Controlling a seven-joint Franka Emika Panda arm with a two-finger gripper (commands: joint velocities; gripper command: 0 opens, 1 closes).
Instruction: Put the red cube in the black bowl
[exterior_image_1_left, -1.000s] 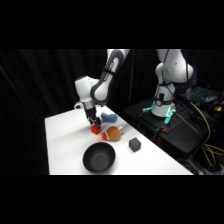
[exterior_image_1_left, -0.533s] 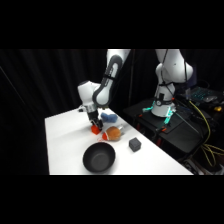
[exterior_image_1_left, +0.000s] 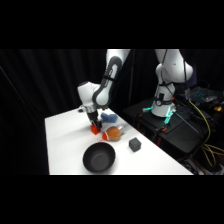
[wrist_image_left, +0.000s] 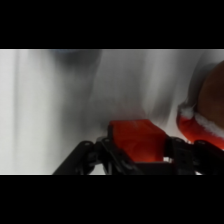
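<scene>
The white table (exterior_image_1_left: 62, 137) carries a black bowl (exterior_image_1_left: 99, 158), a grey cube (exterior_image_1_left: 134, 145), an orange-brown object (exterior_image_1_left: 113, 133) and a blue thing (exterior_image_1_left: 108, 118) (shape unclear).

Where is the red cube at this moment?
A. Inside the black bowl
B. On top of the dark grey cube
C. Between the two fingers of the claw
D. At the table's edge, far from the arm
C: the wrist view shows the red cube between the fingers of the claw, apart from the black bowl.

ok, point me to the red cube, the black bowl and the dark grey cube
red cube (wrist_image_left: 136, 140): wrist view, middle of its top face, between the pincer's fingers.
black bowl (exterior_image_1_left: 99, 158): side view, its inner floor.
dark grey cube (exterior_image_1_left: 134, 145): side view, its top face.
</scene>
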